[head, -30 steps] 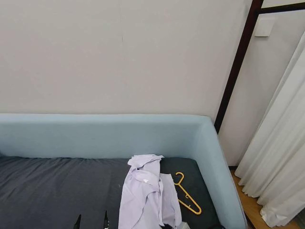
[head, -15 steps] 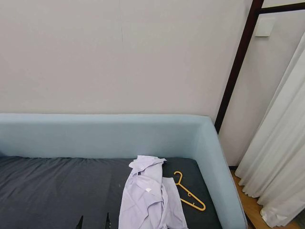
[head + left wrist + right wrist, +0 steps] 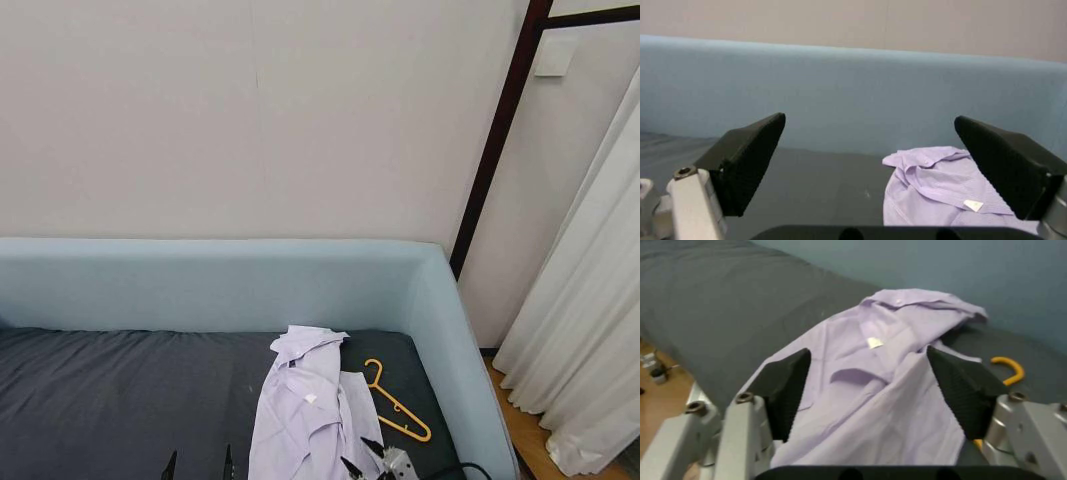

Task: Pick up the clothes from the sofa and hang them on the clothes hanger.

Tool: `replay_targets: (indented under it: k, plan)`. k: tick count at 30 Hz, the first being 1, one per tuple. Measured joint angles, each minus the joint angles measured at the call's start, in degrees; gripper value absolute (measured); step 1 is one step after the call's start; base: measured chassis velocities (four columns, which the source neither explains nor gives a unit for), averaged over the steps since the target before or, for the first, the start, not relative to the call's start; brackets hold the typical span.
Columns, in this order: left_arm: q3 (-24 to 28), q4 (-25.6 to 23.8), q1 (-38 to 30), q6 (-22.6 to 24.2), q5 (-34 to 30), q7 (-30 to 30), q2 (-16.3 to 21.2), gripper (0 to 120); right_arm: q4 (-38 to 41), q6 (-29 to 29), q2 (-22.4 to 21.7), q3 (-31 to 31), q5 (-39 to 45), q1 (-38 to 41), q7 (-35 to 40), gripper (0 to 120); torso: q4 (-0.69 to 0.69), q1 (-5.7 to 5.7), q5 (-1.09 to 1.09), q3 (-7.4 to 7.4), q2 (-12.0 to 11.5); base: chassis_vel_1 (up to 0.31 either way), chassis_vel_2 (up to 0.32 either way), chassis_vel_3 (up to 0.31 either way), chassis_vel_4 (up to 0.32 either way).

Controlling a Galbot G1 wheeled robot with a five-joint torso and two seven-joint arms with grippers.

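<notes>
Bottom edge cuts off the shirt

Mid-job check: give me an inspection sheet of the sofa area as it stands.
Surface: dark grey sofa seat, with a light blue backrest behind it.
Job's things: crumpled lilac shirt on the seat; orange plastic hanger lying beside it.
Clutter: nothing seen.
Pincers: left pincer open, over bare seat; right pincer open, above the shirt.
Cables: black cable by the right pincer.
Surroundings: white wall, dark door frame, white curtain.
</notes>
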Motion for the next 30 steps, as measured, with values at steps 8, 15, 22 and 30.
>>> replay_targets:
  k: [8, 15, 22, 30]
  plan:
    - [-0.27, -0.84, 1.69, -0.14, 1.13, 0.13, 0.11, 100, -16.05, -7.71, 4.87, -0.63, 22.69, 19.85, 1.65, 100, 0.03, 0.0, 0.02, 0.01, 0.0, 0.0, 0.0, 0.0, 0.0]
    - [-0.6, -1.06, 2.77, -0.21, 2.31, 0.49, 0.53, 100, -38.61, -6.34, 11.57, -6.54, 21.18, 33.34, -7.74, 100, 0.02, 0.01, 0.01, 0.01, -0.01, 0.0, 0.0, 0.0, 0.0]
    - [-0.4, -1.06, 3.52, -0.16, 4.0, 0.51, -0.43, 100, -55.05, -2.71, 18.79, -10.73, 12.9, 40.16, -16.83, 100, 0.02, 0.01, 0.0, 0.01, -0.01, 0.0, 0.0, 0.0, 0.0]
    - [-0.34, -0.62, 3.53, -0.13, 4.57, 0.37, -0.94, 100, -68.23, 0.37, 24.33, -11.17, 6.76, 43.1, -20.87, 100, 0.01, 0.01, 0.0, 0.0, -0.01, 0.0, 0.0, 0.0, 0.0]
